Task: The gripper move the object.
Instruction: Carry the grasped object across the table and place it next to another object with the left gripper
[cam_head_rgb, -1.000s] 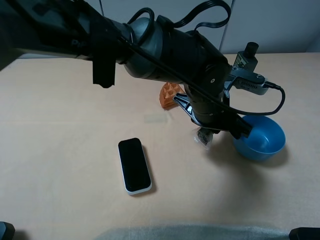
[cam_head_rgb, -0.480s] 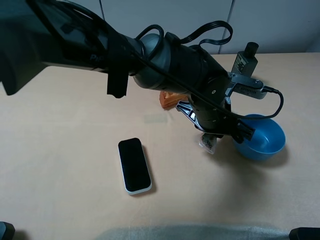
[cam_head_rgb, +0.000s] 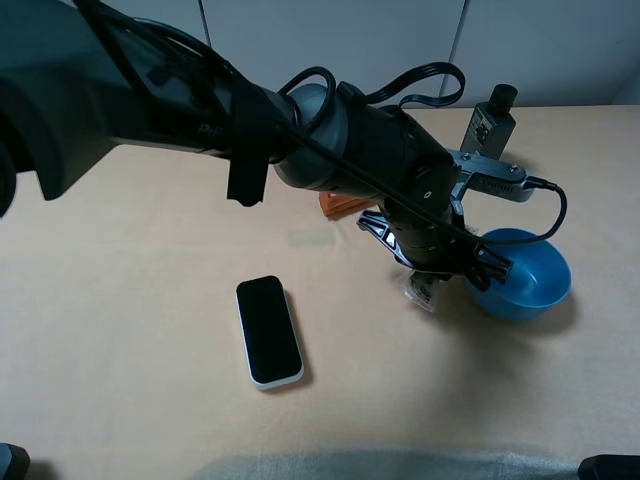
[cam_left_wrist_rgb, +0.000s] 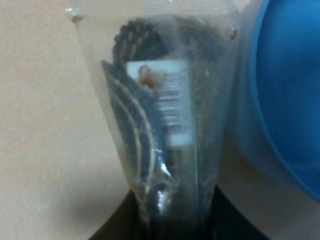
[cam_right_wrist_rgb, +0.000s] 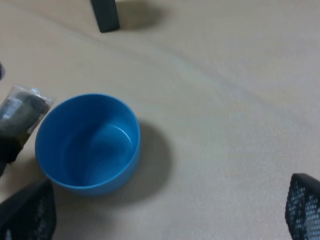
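Observation:
The object is a small crinkly clear packet (cam_head_rgb: 425, 291) with dark contents. It hangs from my left gripper (cam_head_rgb: 432, 272), which has reached across to the right side and is shut on one end of it. In the left wrist view the packet (cam_left_wrist_rgb: 165, 110) fills the middle, pinched by dark fingers (cam_left_wrist_rgb: 205, 225), right beside the blue bowl (cam_left_wrist_rgb: 290, 95). I cannot tell whether it touches the table. The right wrist view shows the packet (cam_right_wrist_rgb: 20, 112) at the bowl's (cam_right_wrist_rgb: 87, 145) rim. My right gripper (cam_right_wrist_rgb: 167, 220) is open and empty.
The blue bowl (cam_head_rgb: 520, 275) stands at the right. A black and white phone (cam_head_rgb: 268, 331) lies front left of the packet. An orange waffle wedge (cam_head_rgb: 333, 206) is partly hidden behind the arm. A dark green bottle (cam_head_rgb: 492, 118) stands at the back right, also in the right wrist view (cam_right_wrist_rgb: 105, 15).
My left gripper has carried the packet a little to the right and toward the front, closer to the bowl. The phone, bowl and bottle have not moved.

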